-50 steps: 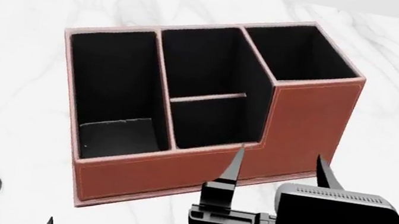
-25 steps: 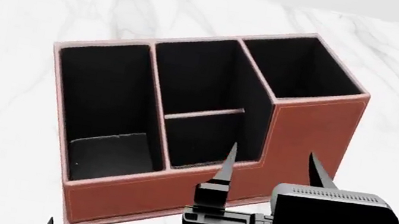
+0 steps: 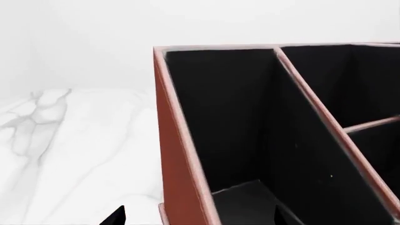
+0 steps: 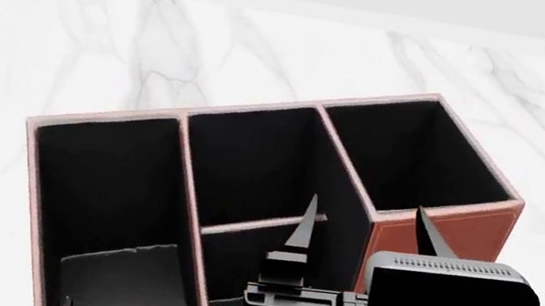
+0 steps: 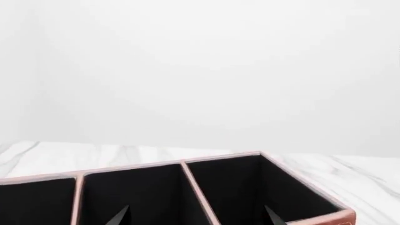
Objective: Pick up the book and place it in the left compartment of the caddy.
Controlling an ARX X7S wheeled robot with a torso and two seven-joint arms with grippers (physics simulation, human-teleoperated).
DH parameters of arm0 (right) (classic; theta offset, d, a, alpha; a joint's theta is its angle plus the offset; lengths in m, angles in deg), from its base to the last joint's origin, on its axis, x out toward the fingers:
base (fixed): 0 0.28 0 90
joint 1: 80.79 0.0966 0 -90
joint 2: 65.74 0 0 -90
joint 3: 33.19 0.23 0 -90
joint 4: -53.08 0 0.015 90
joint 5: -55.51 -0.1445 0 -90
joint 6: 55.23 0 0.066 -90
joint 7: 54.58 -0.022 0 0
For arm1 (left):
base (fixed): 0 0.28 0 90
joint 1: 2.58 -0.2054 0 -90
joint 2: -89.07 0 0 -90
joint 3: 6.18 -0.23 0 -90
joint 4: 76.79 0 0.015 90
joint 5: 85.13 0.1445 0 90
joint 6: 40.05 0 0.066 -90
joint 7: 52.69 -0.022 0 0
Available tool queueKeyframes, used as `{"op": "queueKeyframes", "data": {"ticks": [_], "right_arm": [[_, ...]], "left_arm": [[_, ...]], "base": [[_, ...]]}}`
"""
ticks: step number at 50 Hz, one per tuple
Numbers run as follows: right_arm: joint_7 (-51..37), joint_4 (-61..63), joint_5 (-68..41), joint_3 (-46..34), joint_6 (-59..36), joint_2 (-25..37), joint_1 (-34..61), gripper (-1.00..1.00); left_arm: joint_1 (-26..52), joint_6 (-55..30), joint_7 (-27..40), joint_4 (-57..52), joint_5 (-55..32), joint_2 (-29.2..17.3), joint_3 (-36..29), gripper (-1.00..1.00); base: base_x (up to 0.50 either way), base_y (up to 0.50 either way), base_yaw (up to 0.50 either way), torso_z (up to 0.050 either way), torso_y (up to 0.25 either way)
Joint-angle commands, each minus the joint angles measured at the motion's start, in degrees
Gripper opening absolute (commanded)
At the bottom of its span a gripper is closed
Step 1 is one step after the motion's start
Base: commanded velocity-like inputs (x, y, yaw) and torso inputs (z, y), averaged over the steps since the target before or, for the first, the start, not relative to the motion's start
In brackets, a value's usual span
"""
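Left compartment [image 4: 105,176] of the caddy [image 4: 459,220] looks to be empty still: only its own bare floor, low at the front end of that section; the left wrist view shows the same bare floor. So by my reading the placing is not yet done, and the step in hand is moving up to the caddy, the book still to be picked up.

Left claw [image 4: 17,295] is only 2 tips at the bottom edge of the head view; they stand wide apart, w/ nothing gripped between them; in the wrist view one tip sits outside the caddy's outer wall over the worktop [image 4: 104,36], the other over the compartment, i.e. straddling the wall. Right claw [image 4: 367,232] is also spread wide and empty, hanging in front of the middle sections, near the short divider [image 4: 260,229].

To do it well: take the left arm straight up first, no sideways drift, since a lateral pull could hook the wall and drag or tip the caddy; keep the tips spread so they don't pinch the rim; then go on to the book. Right arm needs to stay off the front wall; check after the placing that the book sits wholly within its section, not propped on the low front wall.
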Motion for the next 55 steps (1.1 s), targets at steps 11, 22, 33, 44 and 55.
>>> {"op": "queueKeyframes", "data": {"ticks": [11, 22, 33, 44, 55], "right_arm": [[-3.9, 1.4, -3.0, 3.0, -4.8, -1.6, 0.9, 1.00], [-9.2, 12.9, -12.8, 8.5, -31.7, -0.3, 14.6, 1.00], [-10.7, 11.8, -18.0, 11.5, -48.6, -0.3, 31.5, 1.00], [-25.7, -16.4, -78.9, -8.0, -55.6, 21.0, 63.1, 1.00], [-17.4, -15.3, -74.7, -17.0, -53.8, 25.3, 69.8, 1.00]], "left_arm": [[0.1, -0.1, 0.7, -0.1, -0.7, -0.5, -0.7, 1.00], [0.0, -0.4, 1.0, -0.8, -1.3, -0.8, -0.8, 1.00], [0.3, -0.5, 1.3, -0.7, -1.8, -1.0, -0.9, 1.00], [0.1, -0.1, 1.7, -0.7, -1.8, -1.2, -1.3, 1.00], [0.1, -0.2, 2.0, -0.9, -2.1, -1.4, -1.6, 1.00]], "base": [[0.00, 0.00, 0.00, 0.000, 0.000], [0.00, 0.00, 0.00, 0.000, 0.000], [0.00, 0.00, 0.00, 0.000, 0.000], [0.00, 0.00, 0.00, 0.000, 0.000], [0.00, 0.00, 0.00, 0.000, 0.000]]}}
